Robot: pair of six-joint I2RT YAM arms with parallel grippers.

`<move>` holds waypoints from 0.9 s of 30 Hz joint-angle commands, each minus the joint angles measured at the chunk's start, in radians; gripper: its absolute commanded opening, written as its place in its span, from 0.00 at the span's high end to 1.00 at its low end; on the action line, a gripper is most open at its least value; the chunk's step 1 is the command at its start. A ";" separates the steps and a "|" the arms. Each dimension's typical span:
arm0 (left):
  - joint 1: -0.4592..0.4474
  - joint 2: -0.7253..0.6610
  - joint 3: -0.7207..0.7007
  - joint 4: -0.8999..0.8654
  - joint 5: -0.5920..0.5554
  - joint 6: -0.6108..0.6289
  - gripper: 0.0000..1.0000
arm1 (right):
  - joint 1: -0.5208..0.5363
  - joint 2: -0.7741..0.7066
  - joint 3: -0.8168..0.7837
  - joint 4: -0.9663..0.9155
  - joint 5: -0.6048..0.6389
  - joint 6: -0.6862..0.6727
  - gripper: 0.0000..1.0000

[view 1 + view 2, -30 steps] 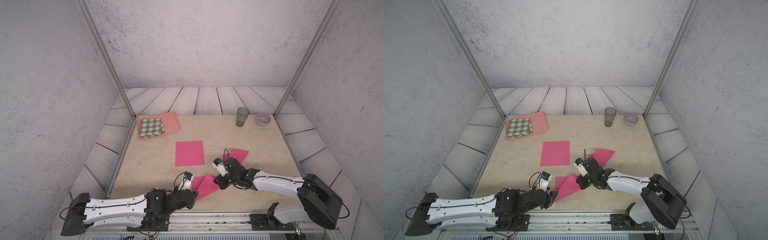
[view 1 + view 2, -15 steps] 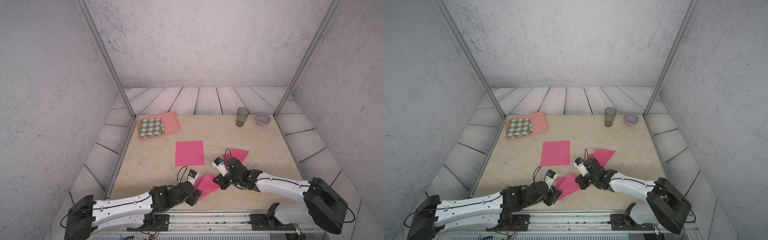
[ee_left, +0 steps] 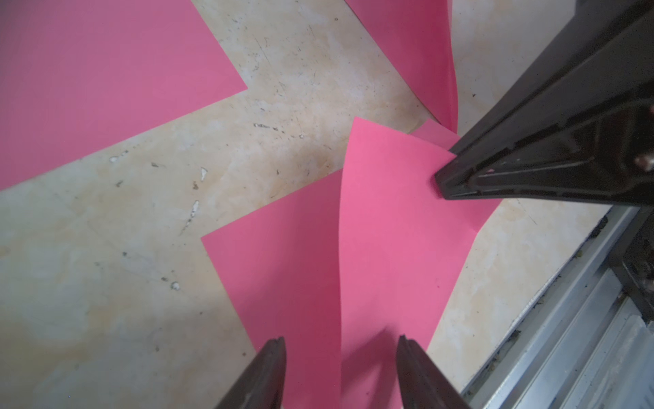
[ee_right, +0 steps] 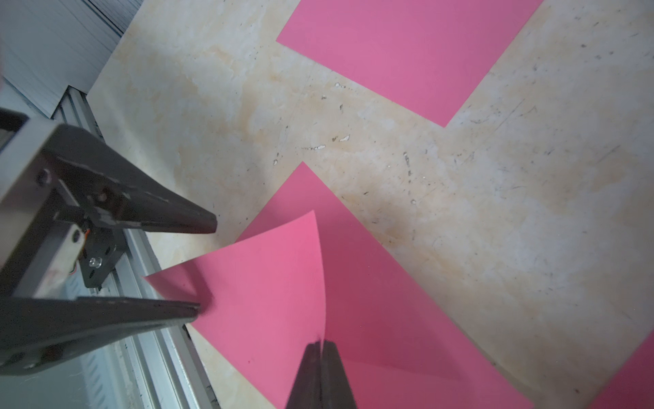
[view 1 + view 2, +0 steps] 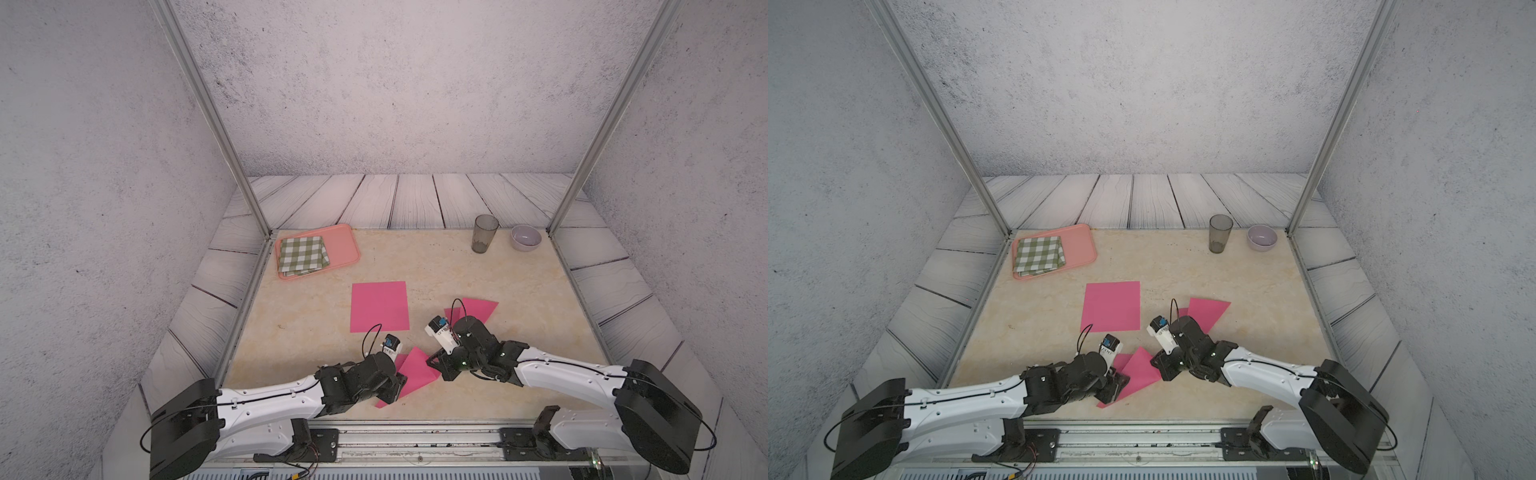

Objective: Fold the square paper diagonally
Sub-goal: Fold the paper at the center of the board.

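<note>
While the right gripper [image 4: 321,348] is pinching the lifted flap of the square paper [image 5: 417,371], jaws closed on its edge, we are flagging the main risk. The flap is curling instead of lying flat, so its corner could be landing off the opposite corner and the crease coming out skewed. The left gripper [image 3: 339,342] is hovering over the near part of the sheet with jaws open, holding nothing. Whether its tips are touching the paper, we cannot tell. If nothing is pressing the sheet down, a pull from the right side could be dragging the whole paper across the table [image 5: 519,291] rather than folding it. Thin paper could also be slipping out of the pinch or tearing. Both grippers are working close together, so a bump is possible.

The paper is sitting at lower centre of both top views, between the two grippers, near the front rail [image 5: 415,432]. It is looking pink, thin and partly doubled over, with one flap raised and bowed. A flat pink sheet [image 5: 379,306] is lying above it in frame, and a folded pink piece [image 5: 482,307] is lying to the upper right.
</note>
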 commanded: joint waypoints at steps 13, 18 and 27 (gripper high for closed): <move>0.046 0.068 0.055 0.093 0.089 0.106 0.50 | 0.007 -0.030 -0.011 -0.009 -0.011 -0.027 0.95; 0.058 0.103 0.083 0.096 0.120 0.144 0.58 | 0.008 -0.032 -0.010 -0.007 -0.012 -0.027 0.94; 0.078 0.190 0.141 0.076 0.176 0.179 0.74 | 0.009 -0.041 -0.015 -0.007 -0.006 -0.028 0.94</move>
